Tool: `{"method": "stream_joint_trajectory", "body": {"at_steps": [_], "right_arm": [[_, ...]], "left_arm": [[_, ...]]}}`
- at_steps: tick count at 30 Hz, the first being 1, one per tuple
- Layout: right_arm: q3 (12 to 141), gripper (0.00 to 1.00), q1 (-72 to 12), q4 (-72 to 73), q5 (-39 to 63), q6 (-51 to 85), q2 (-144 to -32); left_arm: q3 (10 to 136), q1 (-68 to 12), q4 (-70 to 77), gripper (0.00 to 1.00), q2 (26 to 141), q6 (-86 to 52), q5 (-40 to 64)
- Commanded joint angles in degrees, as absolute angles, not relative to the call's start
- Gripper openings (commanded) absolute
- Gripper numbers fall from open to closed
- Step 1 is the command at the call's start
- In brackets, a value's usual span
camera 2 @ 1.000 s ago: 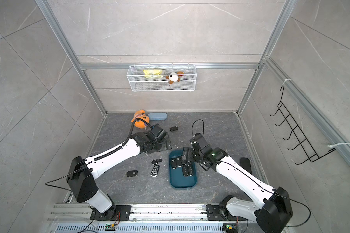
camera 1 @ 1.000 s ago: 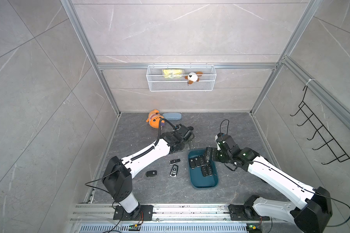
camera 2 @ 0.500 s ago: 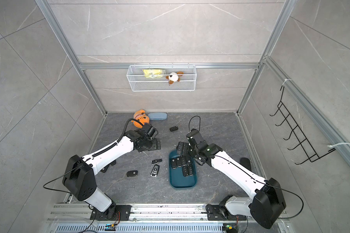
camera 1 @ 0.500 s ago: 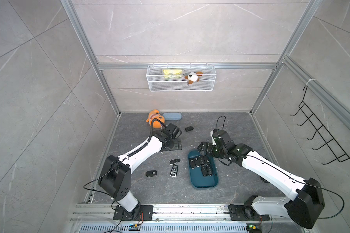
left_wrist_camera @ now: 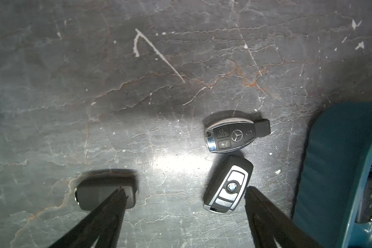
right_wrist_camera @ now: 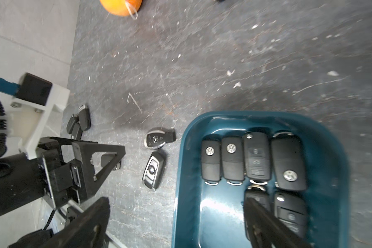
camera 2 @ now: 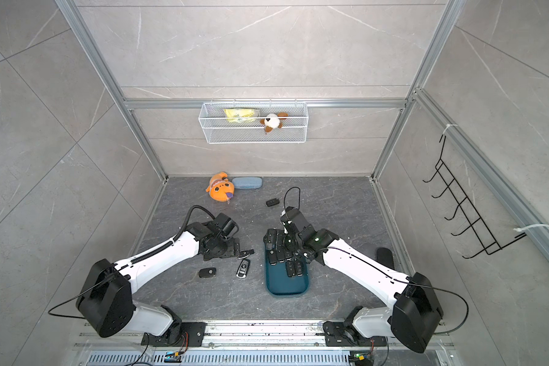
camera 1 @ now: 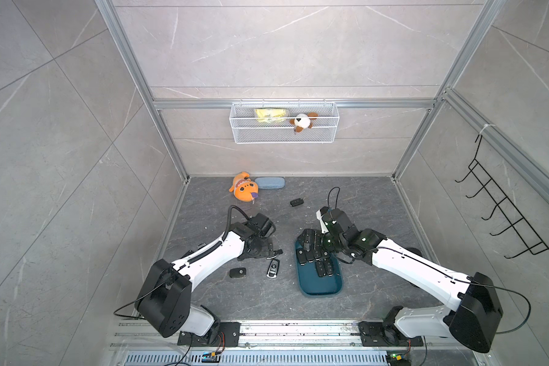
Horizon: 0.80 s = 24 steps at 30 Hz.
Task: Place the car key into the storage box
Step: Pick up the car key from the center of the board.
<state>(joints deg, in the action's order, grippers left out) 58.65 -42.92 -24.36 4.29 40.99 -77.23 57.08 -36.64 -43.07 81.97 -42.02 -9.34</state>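
On floor (left_wrist_camera: 159,85), inside spread left claw (left_wrist_camera: 184,189) span: BMW key (left_wrist_camera: 228,186).

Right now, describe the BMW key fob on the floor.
The BMW key fob is an oblong black plastic shell with a silver face, round badge and buttons. It lies flat, face up, on the grey floor beside the storage box but apart from it, one end almost touching the Mercedes key. Nothing holds it.

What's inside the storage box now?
In the storage box: four black key fobs in a row, plus two more beside that row, one partly covered by a finger of the right pincer. The remaining floor shows bare. What lies under that finger cannot be seen.
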Motion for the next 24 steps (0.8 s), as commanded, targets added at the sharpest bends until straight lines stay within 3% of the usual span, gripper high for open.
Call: {"method": "stream_joint_trajectory", "body": {"at_steps": [1,9,14,24], "right_arm": [[60.37,0.99,-44.48,-22.43,5.6,41.84,-78.74],[61.07,0.99,-47.22,-20.92,6.32,41.56,-80.84],[61.3,0.99,-47.81,-20.83,6.58,41.05,-81.35],[61.51,0.99,-48.16,-19.7,8.4,40.17,-82.22]], "left_arm": [[55.07,-36.35,-46.11,0.89,78.84,-50.49,-12.33],[51.06,-33.0,-49.7,0.83,75.73,-63.7,-12.96],[47.49,-29.12,-50.47,0.75,74.5,-71.19,-10.69],[41.89,-23.93,-43.86,0.72,76.01,-79.24,-3.84]]}}
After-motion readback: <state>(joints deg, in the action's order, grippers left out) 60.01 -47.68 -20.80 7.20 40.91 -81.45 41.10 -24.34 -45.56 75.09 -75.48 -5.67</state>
